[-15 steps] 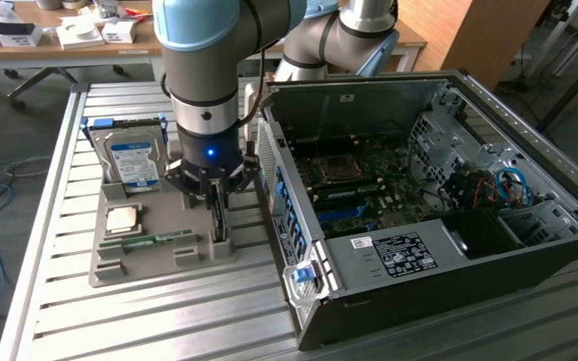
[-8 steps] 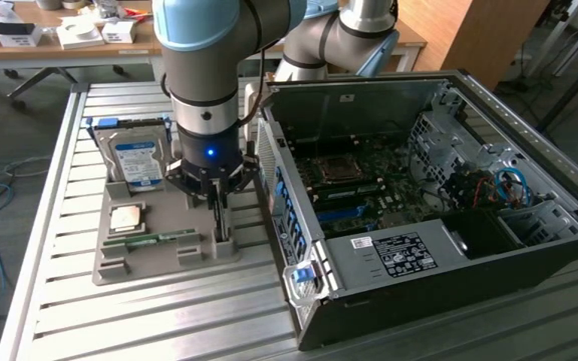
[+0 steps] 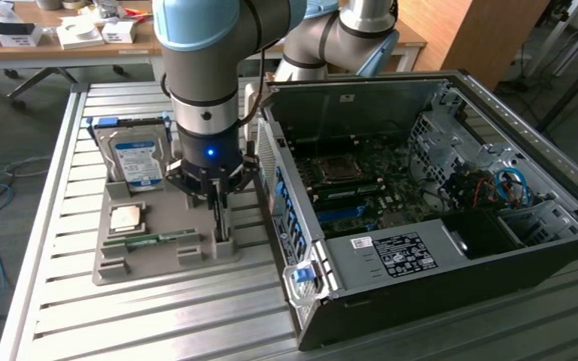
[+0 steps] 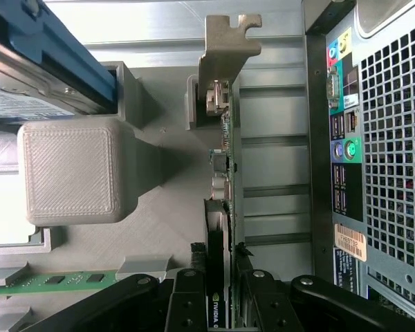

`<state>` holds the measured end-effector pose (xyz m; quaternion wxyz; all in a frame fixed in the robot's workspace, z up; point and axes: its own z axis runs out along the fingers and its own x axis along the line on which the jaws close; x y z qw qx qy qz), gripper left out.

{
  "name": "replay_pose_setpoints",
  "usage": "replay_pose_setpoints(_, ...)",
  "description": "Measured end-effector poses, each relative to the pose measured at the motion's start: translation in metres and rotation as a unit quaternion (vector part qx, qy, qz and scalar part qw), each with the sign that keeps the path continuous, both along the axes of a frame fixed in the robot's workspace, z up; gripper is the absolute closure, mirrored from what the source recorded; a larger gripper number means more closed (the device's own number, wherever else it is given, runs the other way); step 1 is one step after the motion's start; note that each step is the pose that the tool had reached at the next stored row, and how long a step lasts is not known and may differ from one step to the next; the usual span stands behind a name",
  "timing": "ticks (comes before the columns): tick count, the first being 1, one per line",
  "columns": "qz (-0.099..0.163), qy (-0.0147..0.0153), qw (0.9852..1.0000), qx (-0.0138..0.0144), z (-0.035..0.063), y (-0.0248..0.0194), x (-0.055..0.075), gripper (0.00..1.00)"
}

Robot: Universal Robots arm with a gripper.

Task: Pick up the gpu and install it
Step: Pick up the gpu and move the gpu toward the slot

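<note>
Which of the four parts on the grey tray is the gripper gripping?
The gpu, the card standing on edge nearest the computer case, clamped in the gripper. Hard drive, processor chip and memory stick sit apart, untouched.

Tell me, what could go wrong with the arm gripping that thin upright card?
The jaws grip the gpu by one thin edge, so it might tilt or slip when leaving its slot in the grey holder. The computer case stands right beside it; the silver bracket could snag its wall.
</note>
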<state>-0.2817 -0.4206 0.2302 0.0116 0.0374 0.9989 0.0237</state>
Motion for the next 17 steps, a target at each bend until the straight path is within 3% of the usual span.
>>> replay_pose_setpoints(17,0.009,-0.0001,1.0000,0.0001,0.0003,0.0000,0.0001,0.73)
